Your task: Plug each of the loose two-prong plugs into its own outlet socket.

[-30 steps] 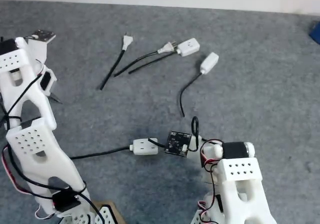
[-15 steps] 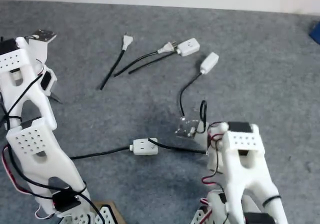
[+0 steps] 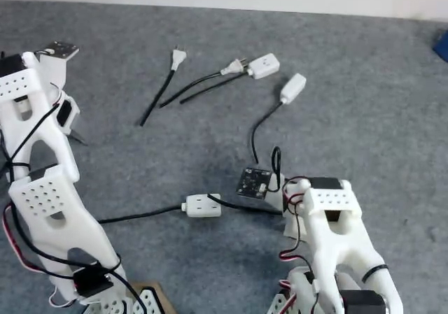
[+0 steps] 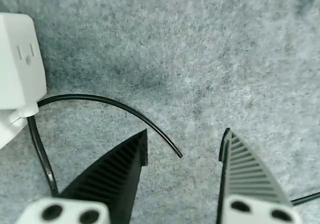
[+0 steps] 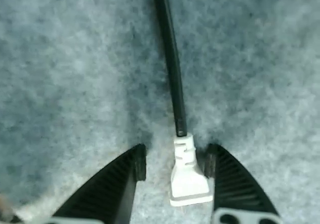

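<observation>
a small white two-prong plug (image 5: 187, 176) lies on the grey surface (image 3: 364, 118), toward its near edge and right of centre. the right gripper (image 5: 175, 151) straddles it, fingers spread on either side and not yet closed on it. the plug looks light and hard. its black cable (image 5: 172, 74) looks thin and springy, so a nudge would probably slide or twist the plug. the safest hold seems to be across the flat sides of the moulded body, behind the prongs. a white outlet socket (image 3: 201, 205) lies near, toward the left edge. the left gripper (image 4: 186, 134) is partly open and holds nothing, with a second outlet socket (image 4: 17, 59) ahead of it. a second ago the right wrist sat closer to the near edge. half a second ago it was tilted; now it faces down. plugs and sockets have not shifted.
</observation>
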Controlling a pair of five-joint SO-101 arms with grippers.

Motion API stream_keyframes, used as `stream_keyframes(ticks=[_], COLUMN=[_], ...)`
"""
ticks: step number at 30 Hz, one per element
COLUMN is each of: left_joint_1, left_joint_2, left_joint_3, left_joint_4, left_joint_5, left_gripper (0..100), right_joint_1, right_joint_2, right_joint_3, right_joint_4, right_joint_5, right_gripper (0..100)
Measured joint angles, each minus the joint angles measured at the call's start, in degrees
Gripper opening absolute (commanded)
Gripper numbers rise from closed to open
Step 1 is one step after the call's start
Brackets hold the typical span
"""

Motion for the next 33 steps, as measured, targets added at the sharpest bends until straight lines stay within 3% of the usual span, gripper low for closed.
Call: stream_keyframes(ticks=[14, 22, 33], left_joint_1=[-1.1, -2.4, -3.1], left_joint_2=[0.0, 0.0, 0.0], left_joint_3=[0.0, 0.0, 0.0], left_joint_4=[0.0, 0.0, 0.0], left_joint_5=[0.0, -0.3, -2.0], left_gripper=[24, 24, 24], right_joint_1=[-0.1, 0.0, 1.1], right_joint_2=[0.8, 11.9, 15.2], right_joint_3=[0.1, -4.2, -9.6], right_joint_4=[-0.8, -3.3, -2.2], right_joint_5=[0.0, 0.0, 1.6], right_gripper=[18.7, 18.7, 6.6])
